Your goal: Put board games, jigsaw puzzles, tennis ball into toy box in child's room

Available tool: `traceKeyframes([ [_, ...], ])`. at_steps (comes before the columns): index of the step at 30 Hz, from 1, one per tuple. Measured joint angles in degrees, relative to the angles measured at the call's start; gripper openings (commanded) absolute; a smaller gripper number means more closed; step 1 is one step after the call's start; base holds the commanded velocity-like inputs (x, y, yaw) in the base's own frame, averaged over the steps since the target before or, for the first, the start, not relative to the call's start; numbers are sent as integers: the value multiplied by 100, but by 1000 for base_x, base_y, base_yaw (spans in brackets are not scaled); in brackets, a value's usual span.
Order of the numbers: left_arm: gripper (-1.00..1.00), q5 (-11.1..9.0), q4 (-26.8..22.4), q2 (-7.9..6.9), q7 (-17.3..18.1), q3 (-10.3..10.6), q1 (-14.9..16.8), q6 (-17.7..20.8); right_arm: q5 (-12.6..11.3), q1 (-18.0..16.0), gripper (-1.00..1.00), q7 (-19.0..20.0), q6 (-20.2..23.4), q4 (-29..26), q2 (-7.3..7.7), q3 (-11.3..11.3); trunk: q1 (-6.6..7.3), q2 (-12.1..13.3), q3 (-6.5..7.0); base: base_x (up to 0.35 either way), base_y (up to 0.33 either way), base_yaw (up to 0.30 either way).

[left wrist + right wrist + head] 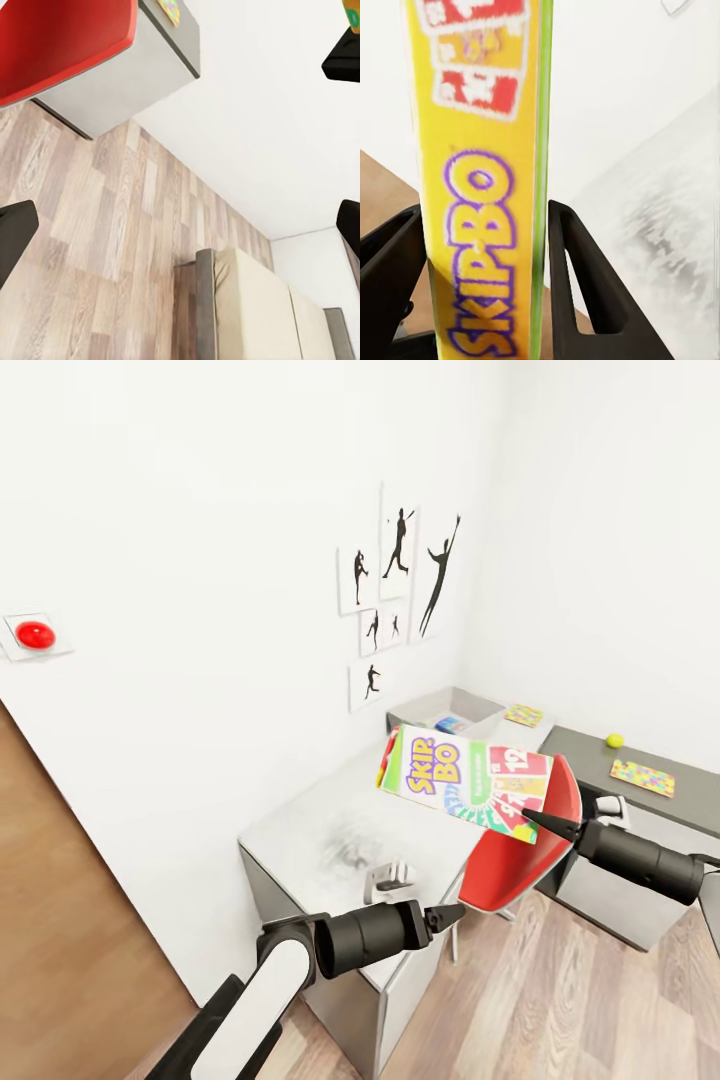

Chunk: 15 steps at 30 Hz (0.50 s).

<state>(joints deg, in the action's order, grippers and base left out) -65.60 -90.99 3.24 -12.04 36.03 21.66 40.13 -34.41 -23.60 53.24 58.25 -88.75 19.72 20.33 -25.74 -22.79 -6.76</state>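
Observation:
My right gripper point(535, 819) is shut on one edge of the green-yellow-red SKIP-BO board game point(465, 780) and holds it in the air above the table point(320, 825). In the right wrist view the box point(480, 187) stands clamped between both fingers point(577, 285). The pale grey toy box point(478, 706) sits at the table's far end with a small blue box point(452, 725) in it. One jigsaw puzzle point(523, 715) lies beside the bin. Another puzzle point(642, 777) and the tennis ball point(614, 740) lie on the dark wing. My left gripper point(447, 914) hangs open and empty near the table's front. The bed point(247, 307) is behind.
A red chair point(520, 860) stands between the table's white drawers and the dark wing, right under the held box. Silhouette pictures point(395, 590) hang on the wall behind the table. A red button point(35, 633) sits on a small wall plate at left. Wooden floor point(560, 1000) lies open at right.

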Motion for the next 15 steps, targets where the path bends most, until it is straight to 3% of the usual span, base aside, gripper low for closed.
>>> traceKeyframes([
  [15,100,4,0,0,-9,8,-1,-3,19,1,-100,20,-11,-80,42,13,0,0,0,67,-251,0],
])
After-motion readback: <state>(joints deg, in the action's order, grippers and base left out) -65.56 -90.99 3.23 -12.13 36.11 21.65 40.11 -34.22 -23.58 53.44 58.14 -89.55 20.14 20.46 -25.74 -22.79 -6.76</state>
